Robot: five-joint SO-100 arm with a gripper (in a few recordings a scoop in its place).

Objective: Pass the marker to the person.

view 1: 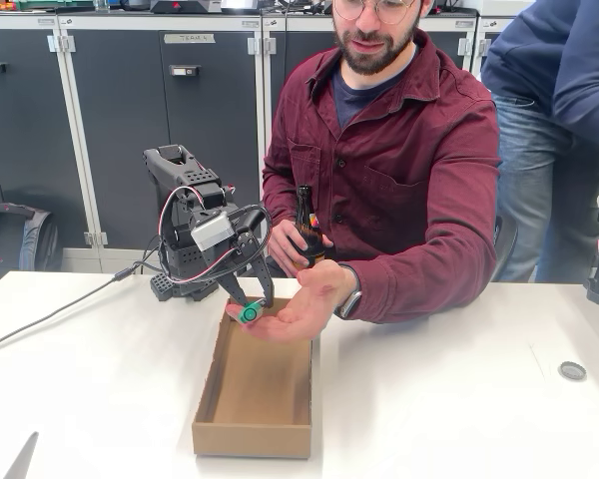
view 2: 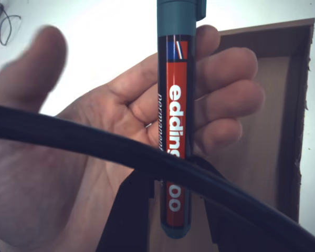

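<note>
Grey cabinet doors (view 1: 120, 130) line the wall behind a white worktop (view 1: 439, 399), where an open, shallow cardboard box (view 1: 255, 394) sits near the front edge. A black robot arm (view 1: 195, 235) stands behind the box's far end, a dark cable (view 1: 50, 317) trailing off to the left across the worktop in the fixed view.

The jaws (view 1: 248, 304) point downward over the far end of the box and are closed narrowly around the marker (view 1: 249, 313), gripping its lower barrel. In the wrist view the marker (view 2: 173, 131) runs up the middle of the picture, green cap at the top, red-and-white printed label along the body, with the dark jaws pressing on either side of its bottom end.

The person (view 1: 389, 170) sits behind the worktop and reaches forward. One open hand (view 1: 299, 304), palm up, lies just under the marker, above the box's far end; whether the palm touches the marker cannot be told. The other hand holds a brown bottle (view 1: 307, 228) upright.

A second person (view 1: 559, 120) stands at the right edge.
</note>
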